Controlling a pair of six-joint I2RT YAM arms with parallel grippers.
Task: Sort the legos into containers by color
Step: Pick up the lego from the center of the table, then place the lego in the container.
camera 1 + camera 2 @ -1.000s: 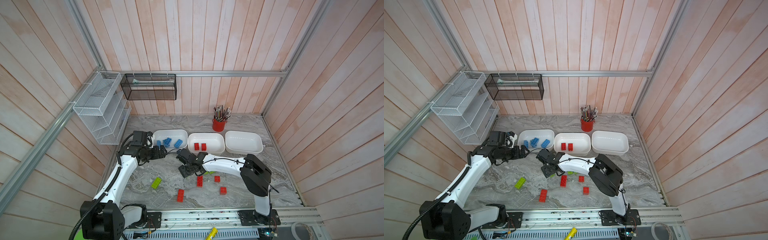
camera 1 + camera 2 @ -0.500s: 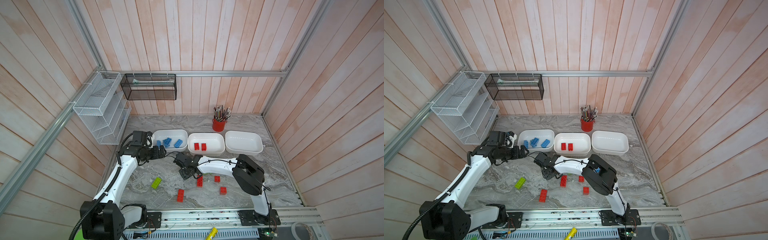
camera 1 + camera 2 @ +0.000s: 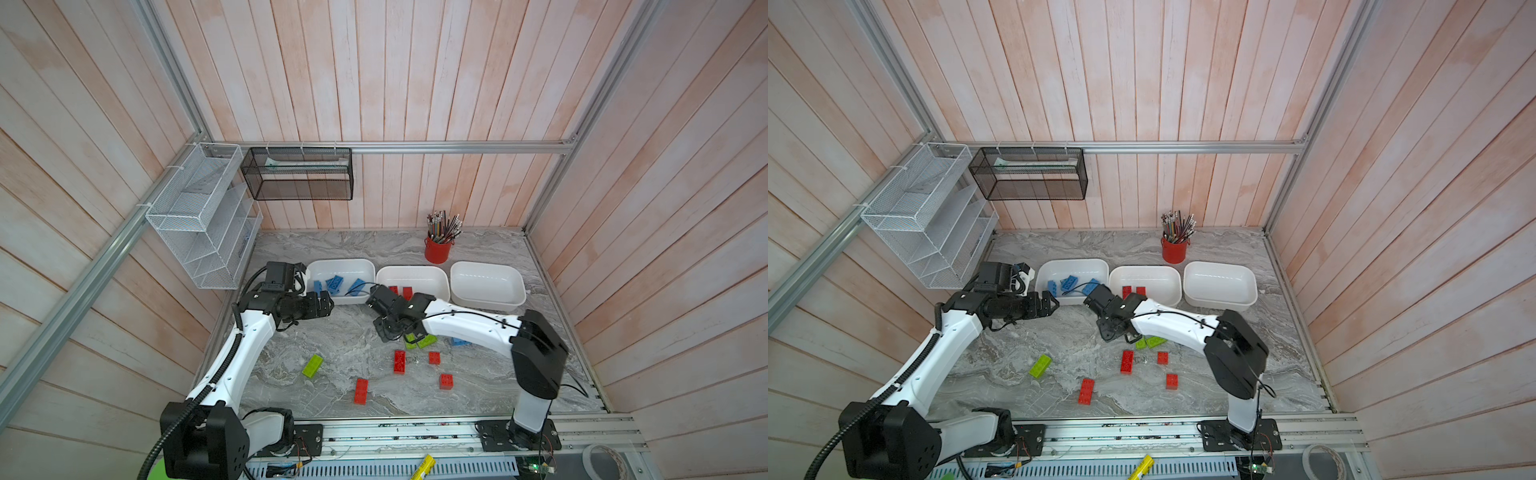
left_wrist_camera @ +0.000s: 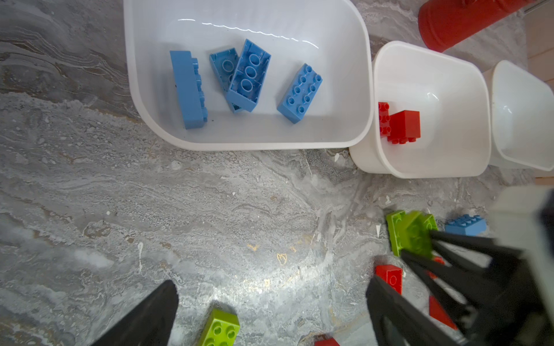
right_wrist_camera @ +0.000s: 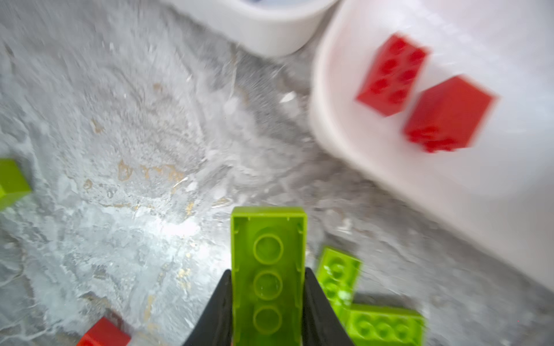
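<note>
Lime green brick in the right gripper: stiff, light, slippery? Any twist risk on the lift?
Likely stiff: the lime green brick looks like hard moulded plastic. Probably light, since its exposed underside shows a hollow shell. The right gripper pinches its smooth long sides with part jutting beyond the grip, so it could slip or pivot if bumped.

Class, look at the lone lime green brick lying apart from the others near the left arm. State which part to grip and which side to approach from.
Grip the lone lime green brick across its two long sides, mid-length, coming straight down from above. It lies flat, studs up, nothing crowding it; turn the left end effector to its diagonal.
</note>
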